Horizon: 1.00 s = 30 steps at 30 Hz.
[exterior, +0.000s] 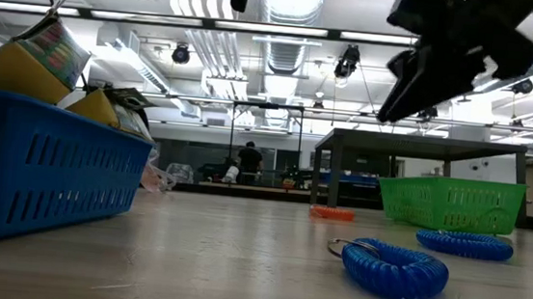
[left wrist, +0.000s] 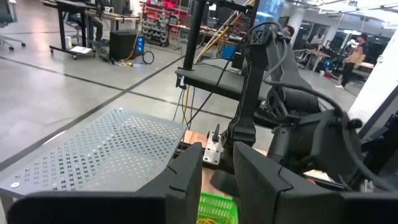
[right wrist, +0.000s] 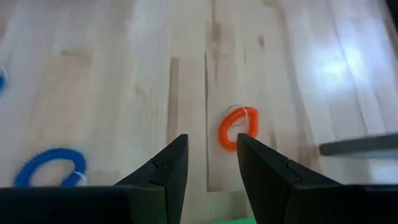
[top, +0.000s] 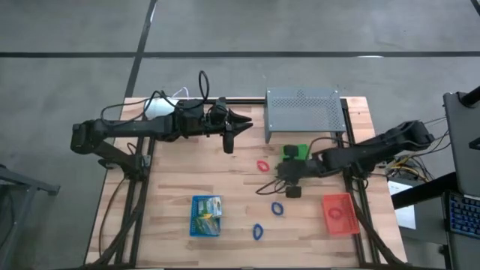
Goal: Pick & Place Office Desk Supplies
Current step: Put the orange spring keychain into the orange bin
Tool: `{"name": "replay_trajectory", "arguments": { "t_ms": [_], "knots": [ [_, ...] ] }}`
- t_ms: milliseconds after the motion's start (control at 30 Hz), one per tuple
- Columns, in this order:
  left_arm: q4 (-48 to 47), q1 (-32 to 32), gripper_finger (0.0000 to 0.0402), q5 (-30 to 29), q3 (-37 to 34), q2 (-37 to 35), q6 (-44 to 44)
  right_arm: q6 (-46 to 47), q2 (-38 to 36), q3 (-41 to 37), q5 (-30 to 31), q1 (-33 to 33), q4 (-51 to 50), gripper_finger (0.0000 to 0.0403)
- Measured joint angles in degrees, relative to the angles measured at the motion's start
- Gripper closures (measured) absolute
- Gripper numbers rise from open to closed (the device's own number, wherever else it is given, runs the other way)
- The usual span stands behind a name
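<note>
High view: left gripper (top: 238,122) raised over the table's far side, beside the grey perforated stand (top: 303,112), fingers a little apart, nothing between them. Right gripper (top: 286,182) low over mid-table, near the green basket (top: 295,151). Red coil loop (top: 263,166) lies just beside it; two blue coil loops (top: 278,208) nearer the front edge. Blue tray (top: 206,215) holds packets; red tray (top: 339,214) holds a loop.

Low view: blue coil (exterior: 392,267) on the wood up front, second one behind; green basket far back.

Left wrist view: fingers (left wrist: 185,180) parted, empty, stand beyond.

Right wrist view: fingers (right wrist: 165,171) parted, empty, red loop on the boards just ahead
</note>
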Motion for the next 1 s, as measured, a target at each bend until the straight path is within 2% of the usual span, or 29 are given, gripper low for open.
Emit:
{"name": "replay_trajectory", "arguments": {
  "t_ms": [133,333,567,667,1000],
  "knots": [
    [-0.5,0.0,0.0303,0.0,0.0,0.0,0.0,-3.4,3.5,0.8,-3.2,-2.3,0.5,0.0271],
    [-3.1,0.0,0.0303,0.0,0.0,0.0,0.0,-7.6,8.2,1.5,-8.9,-5.9,6.5,0.0291],
    [-4.8,0.0,0.0303,0.0,0.0,0.0,0.0,-7.0,13.2,1.5,-9.4,-10.2,7.1,0.0315],
    [-5.1,0.0,0.0303,0.0,0.0,0.0,0.1,-6.6,14.6,1.5,-12.4,-11.2,7.3,0.032],
    [-6.1,0.0,0.0303,0.1,0.0,0.0,3.2,-12.6,19.4,1.6,-13.1,-11.4,7.8,0.0311]
  ]
}}
